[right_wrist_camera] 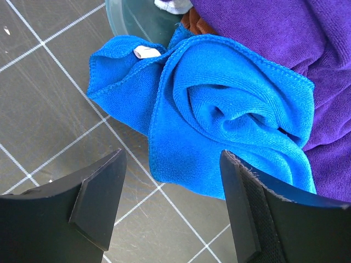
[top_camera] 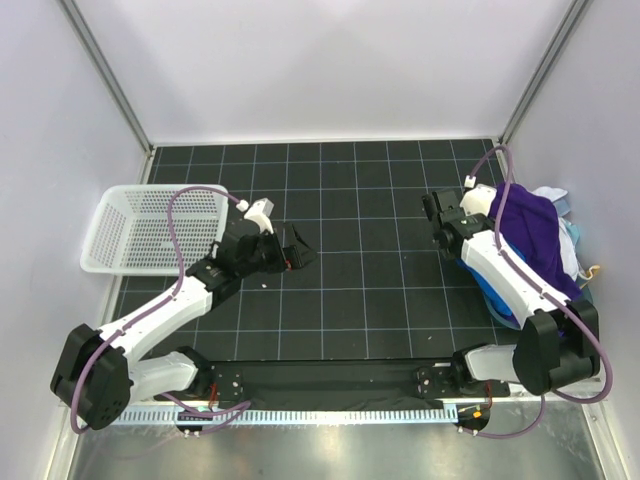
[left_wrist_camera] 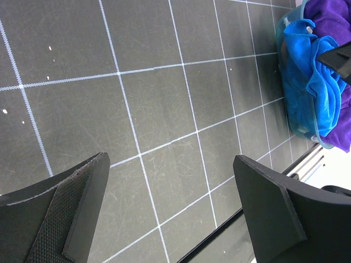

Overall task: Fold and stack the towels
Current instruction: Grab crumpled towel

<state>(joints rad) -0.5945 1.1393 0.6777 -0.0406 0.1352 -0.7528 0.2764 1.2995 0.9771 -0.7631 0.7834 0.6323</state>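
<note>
Towels (top_camera: 535, 235) lie heaped unfolded across the table (top_camera: 360, 200) from the white basket (top_camera: 130, 230), and with both the right gripper (right_wrist_camera: 171, 164), poised over the blue towel (right_wrist_camera: 219, 104), and the left gripper (left_wrist_camera: 171, 160) wide open and empty, the first pickup seems pending: drop and pinch an edge.

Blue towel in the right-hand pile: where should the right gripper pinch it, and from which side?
Likely best: pinch the blue towel at its hemmed lower fold, spilling free over the mat, clear of the purple towel bunched against its far side. Come in from the mat side; the right gripper is open and lined up with that edge.
</note>
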